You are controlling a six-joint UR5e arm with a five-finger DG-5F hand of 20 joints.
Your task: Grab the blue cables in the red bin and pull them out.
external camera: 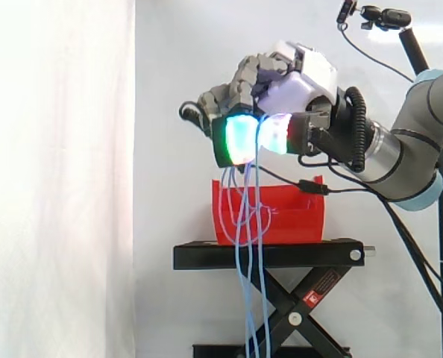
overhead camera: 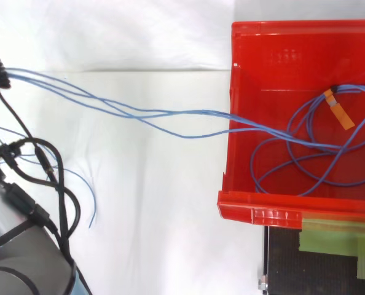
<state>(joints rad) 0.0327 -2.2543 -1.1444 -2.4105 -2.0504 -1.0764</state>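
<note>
Blue cables (overhead camera: 170,120): strands pinched between curled fingers and thumb of the hand (external camera: 281,82) off to the side of the red bin (external camera: 296,220), running from the pinch down over the bin's wall to loops lying inside the bin, so a pull away from the bin should free them

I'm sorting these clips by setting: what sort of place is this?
Probably a robot test rig in a lab: a white curtain as backdrop, a red bin on a black scissor stand, and the robot's hand gripping blue cables.
</note>
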